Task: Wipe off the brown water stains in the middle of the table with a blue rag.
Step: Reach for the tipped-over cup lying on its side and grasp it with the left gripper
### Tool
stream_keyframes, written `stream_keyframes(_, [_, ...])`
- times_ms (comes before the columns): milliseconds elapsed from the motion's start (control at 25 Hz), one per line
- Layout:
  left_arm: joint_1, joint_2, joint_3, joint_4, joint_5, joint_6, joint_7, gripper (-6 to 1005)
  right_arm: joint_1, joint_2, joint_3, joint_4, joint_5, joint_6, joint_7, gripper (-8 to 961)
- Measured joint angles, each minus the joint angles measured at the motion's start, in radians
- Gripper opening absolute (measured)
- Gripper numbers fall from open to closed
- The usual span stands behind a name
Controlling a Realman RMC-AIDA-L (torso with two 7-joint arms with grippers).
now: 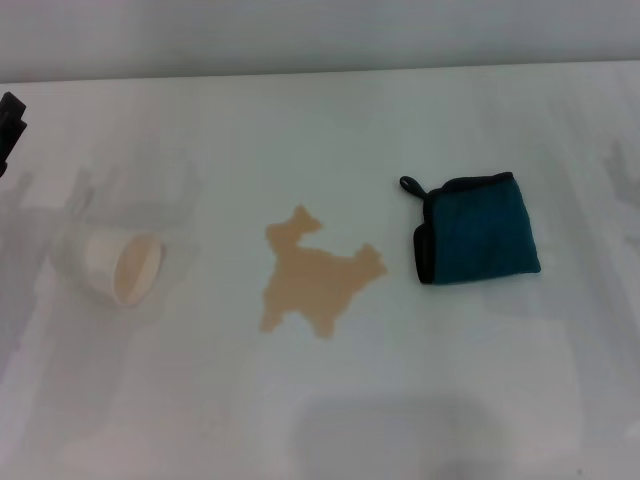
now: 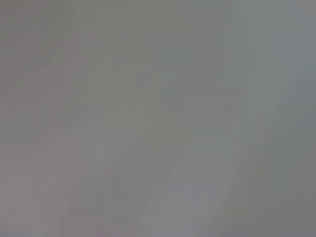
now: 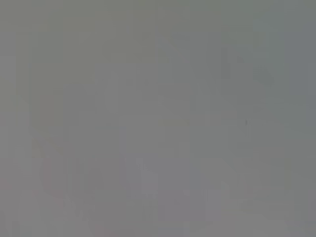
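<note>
Nearest the robot, the table (image 1: 330,420) is bare white and carries only a soft shadow. Farther in, at the middle, lies the stain (image 1: 318,275): one flat tan patch with a lobed outline, whole and unsmeared. To its left a cream cup (image 1: 122,265) lies tipped on its side, apart from the stain. To the right of the stain, near but not touching it, sits the rag (image 1: 478,230), folded roughly square, teal with black edging, its loop pointing toward the stain's side.

At the far left edge of the head view a dark part of the left arm (image 1: 10,122) shows, parked well away from the work; whether its pincer is apart or together cannot be told. The right pincer is not seen in any view. Both wrist views show only blank grey surface.

Assessment: no step is under way; the rag is untouched and the stain intact. The opening step, fetching the rag, is pending. The rag lies on the right side, so the right arm appears the better placed. The next move calls for a descent over the rag with pincer apart, a firm pinch on the folded cloth, then a carry leftward onto the stain.
</note>
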Motion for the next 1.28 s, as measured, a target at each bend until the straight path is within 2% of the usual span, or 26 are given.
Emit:
stream_keyframes(720, [0.006, 0.003, 0.007, 0.006, 0.007, -0.023, -0.001, 869, -0.014, 0.0, 0.0, 0.009, 0.0, 0.0, 0.0, 829])
stream_keyframes(880, [0.0, 0.009, 0.008, 0.021, 0.046, -0.04, -0.018, 867, -0.018, 0.0, 0.0, 0.019, 0.0, 0.0, 0.0, 829])
stream_keyframes(1120, [0.003, 0.019, 0.008, 0.202, 0.271, -0.041, -0.211, 864, -0.019, 0.0, 0.0, 0.032, -0.001, 0.0, 0.0, 829])
stream_keyframes(1280, [0.003, 0.04, 0.008, 0.364, 0.502, -0.055, -0.42, 862, -0.019, 0.0, -0.001, 0.035, -0.002, 0.0, 0.0, 828])
